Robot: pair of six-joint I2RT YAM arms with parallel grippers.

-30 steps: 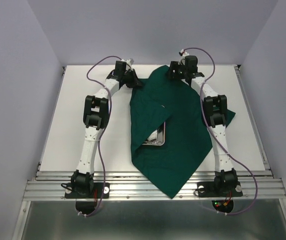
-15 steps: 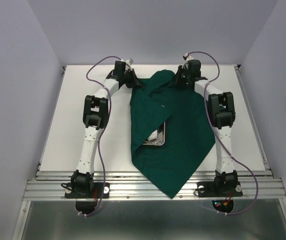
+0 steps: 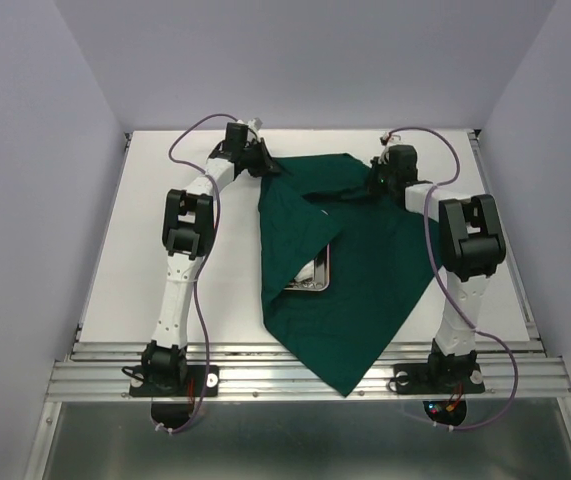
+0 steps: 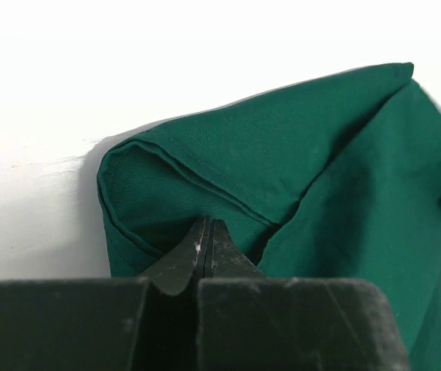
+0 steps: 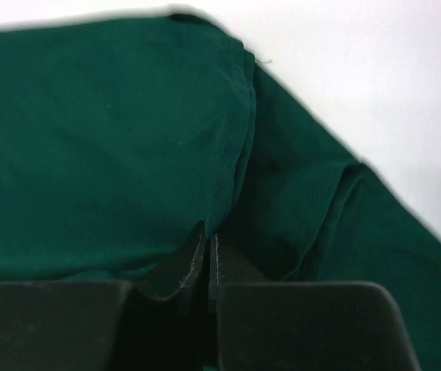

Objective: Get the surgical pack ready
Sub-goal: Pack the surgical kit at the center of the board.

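On drape (image 3: 365, 270), both claws (image 4: 207, 228) (image 5: 207, 239) tight

Overhead camera looks down; close wrist cameras share the drape (image 3: 365, 270).

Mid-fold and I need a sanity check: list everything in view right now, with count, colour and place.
drape: one, dark green, spread over the middle of the table, near corner reaching over the front rails.
tray: one, shiny steel, mid-table, partly covered by a drape flap; contents too hidden to name.
table: one, white, under everything.
left arm: one, white with black joints, left side.
right arm: one, same colours, right side.
left gripper: one, black, shut on the drape's far left corner.
right gripper: one, black, shut on the drape's far right fold.
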